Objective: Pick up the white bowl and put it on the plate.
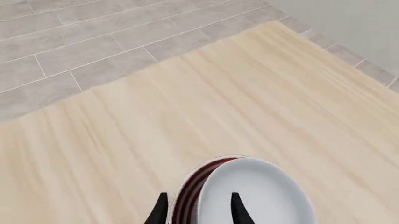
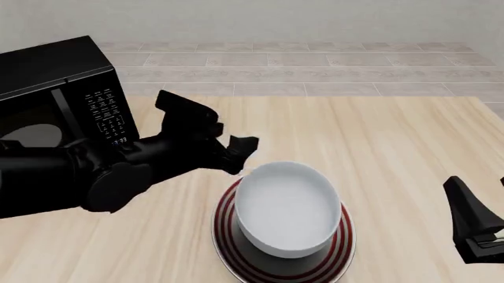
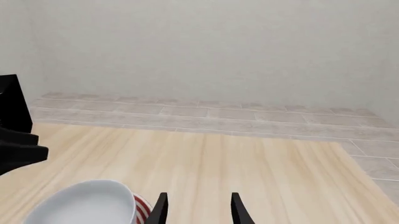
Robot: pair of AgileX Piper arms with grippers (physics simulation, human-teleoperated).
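Observation:
The white bowl (image 2: 287, 206) sits in the red-ringed plate (image 2: 236, 259) at the near middle of the table. My left gripper (image 2: 238, 154) is at the bowl's far-left rim and is open. In the left wrist view its fingers (image 1: 237, 210) straddle the bowl's rim (image 1: 255, 196), with the plate's red rings (image 1: 190, 186) between them. My right gripper (image 2: 477, 188) is open and empty at the near right, well clear of the bowl. The right wrist view shows the bowl (image 3: 87, 205), the plate's edge (image 3: 142, 207) and the open gripper (image 3: 199, 210).
A black microwave (image 2: 55, 76) stands at the table's far left, behind my left arm. The left arm also shows in the right wrist view (image 3: 16, 135). Grey floor tiles (image 2: 315, 65) lie beyond the table's far edge.

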